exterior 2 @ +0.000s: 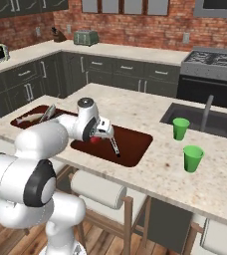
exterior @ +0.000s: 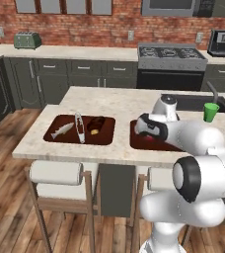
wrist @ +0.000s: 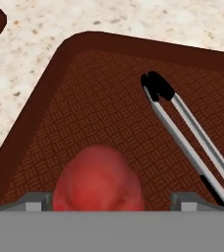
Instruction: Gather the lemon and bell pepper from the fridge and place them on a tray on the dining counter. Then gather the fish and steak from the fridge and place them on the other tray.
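With jaws spread open either side of the bell pepper (wrist: 98, 178), seemingly just set on the tray (wrist: 45, 113), lift straight clear, avoiding the tongs (wrist: 182, 128) at three o'clock.

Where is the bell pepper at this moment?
In the hand view the bell pepper lies on the dark brown tray between the open gripper fingertips, with the metal tongs beside it on the same tray.

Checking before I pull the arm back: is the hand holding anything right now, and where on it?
Nothing is held. The hand is open over the tray, its fingertips standing clear on either side of the bell pepper.
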